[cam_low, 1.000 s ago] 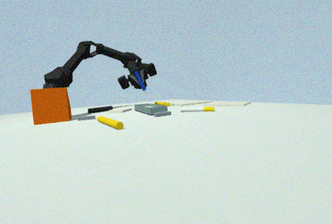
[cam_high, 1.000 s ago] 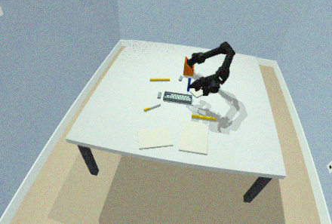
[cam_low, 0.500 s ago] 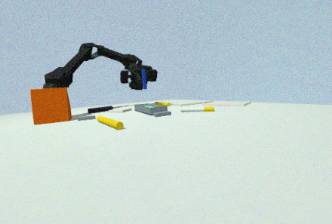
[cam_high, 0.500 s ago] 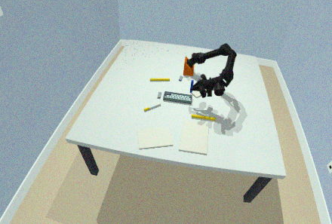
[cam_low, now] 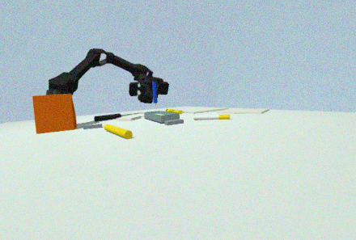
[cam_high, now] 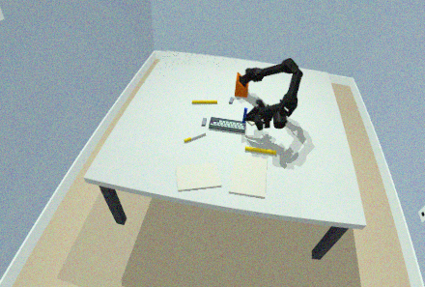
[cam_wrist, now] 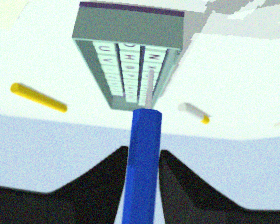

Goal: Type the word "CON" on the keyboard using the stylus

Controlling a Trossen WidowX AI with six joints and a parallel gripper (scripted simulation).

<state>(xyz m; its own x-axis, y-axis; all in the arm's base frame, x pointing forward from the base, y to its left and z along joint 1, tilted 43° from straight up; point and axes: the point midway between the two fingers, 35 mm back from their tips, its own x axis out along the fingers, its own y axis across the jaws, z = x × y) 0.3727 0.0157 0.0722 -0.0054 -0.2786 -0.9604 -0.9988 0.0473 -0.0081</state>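
In the middle of the exterior view, our gripper (cam_high: 249,115) (cam_low: 154,90) (cam_wrist: 143,154) grips the blue pen (cam_high: 244,115) (cam_low: 154,92) (cam_wrist: 145,150) tip down, so its thin end can poke keys; the keyboard (cam_high: 227,125) (cam_low: 162,117) (cam_wrist: 128,25) sits below, at the wrist view's top

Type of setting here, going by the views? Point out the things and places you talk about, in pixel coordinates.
Probably a robot test desk in a plain room: a black arm (cam_high: 294,85) (cam_low: 82,65) on a white table (cam_high: 145,128) (cam_low: 182,175), a small keyboard (cam_high: 212,127) (cam_low: 153,117) (cam_wrist: 128,25), and a blue stylus (cam_high: 244,115) (cam_low: 154,91) (cam_wrist: 143,160) in the claw (cam_high: 248,117) (cam_low: 154,94) (cam_wrist: 143,154).
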